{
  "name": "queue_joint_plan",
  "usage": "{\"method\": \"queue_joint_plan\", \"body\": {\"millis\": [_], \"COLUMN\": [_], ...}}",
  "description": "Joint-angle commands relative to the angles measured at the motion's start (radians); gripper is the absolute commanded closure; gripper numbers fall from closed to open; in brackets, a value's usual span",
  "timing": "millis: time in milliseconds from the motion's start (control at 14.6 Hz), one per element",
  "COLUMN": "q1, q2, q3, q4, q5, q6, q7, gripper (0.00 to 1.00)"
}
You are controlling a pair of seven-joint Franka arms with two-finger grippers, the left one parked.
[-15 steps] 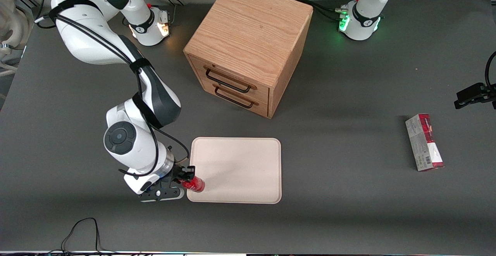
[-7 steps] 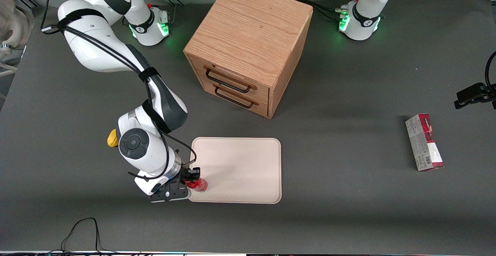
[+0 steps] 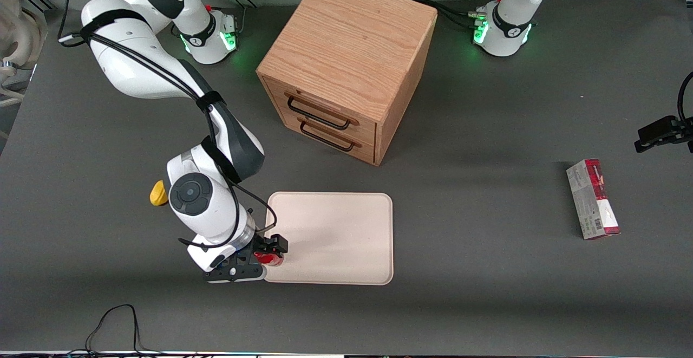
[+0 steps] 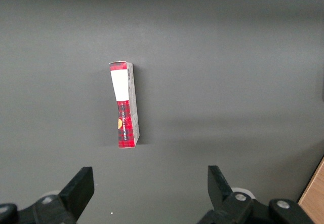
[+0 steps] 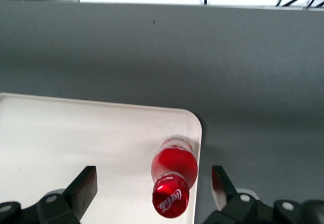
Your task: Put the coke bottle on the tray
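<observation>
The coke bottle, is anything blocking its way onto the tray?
Nothing visible does. The coke bottle already stands upright on the tray, in the corner nearest the working arm. The gripper is right above it, fingers open on either side of the bottle and not touching it.

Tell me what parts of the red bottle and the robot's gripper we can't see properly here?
- Front view: the gripper covers most of the coke bottle, so whether it stands on the tray is hidden.
- Right wrist view: the bottle shows only from above; its base is hidden by its own body. The gripper stands open around it, fingers apart from it.
</observation>
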Motion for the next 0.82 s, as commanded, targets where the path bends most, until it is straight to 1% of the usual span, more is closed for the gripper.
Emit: {"method": "queue_joint_plan", "body": {"millis": [0, 68, 137, 205, 342, 410, 479, 615, 752], "q1": [0.001, 0.000, -0.003, 0.001, 0.006, 0.006, 0.015, 0.032, 0.041], "q2": [-0.100, -0.141, -0.184, -0.244, -0.401, -0.478, -0.547, -0.658, -0.777], "q3": [-0.032, -0.049, -0.066, -0.123, -0.249, -0.315, -0.370, -0.457, -0.504], "q4": [-0.017, -0.020, -0.021, -0.047, -0.208, -0.283, -0.340, -0.437, -0.562], "q5": [-0.020, -0.006, 0.029, 0.076, 0.232, 0.297, 0.336, 0.357, 0.361], "q6": [-0.106, -0.196, -0.255, -0.308, -0.320, -0.321, -0.333, -0.382, -0.381], "q7": [0.030, 0.019, -0.015, -0.080, -0.204, -0.289, -0.365, -0.415, -0.415], "gripper": [0.00, 0.00, 0.00, 0.00, 0.00, 0.00, 0.00, 0.00, 0.00]}}
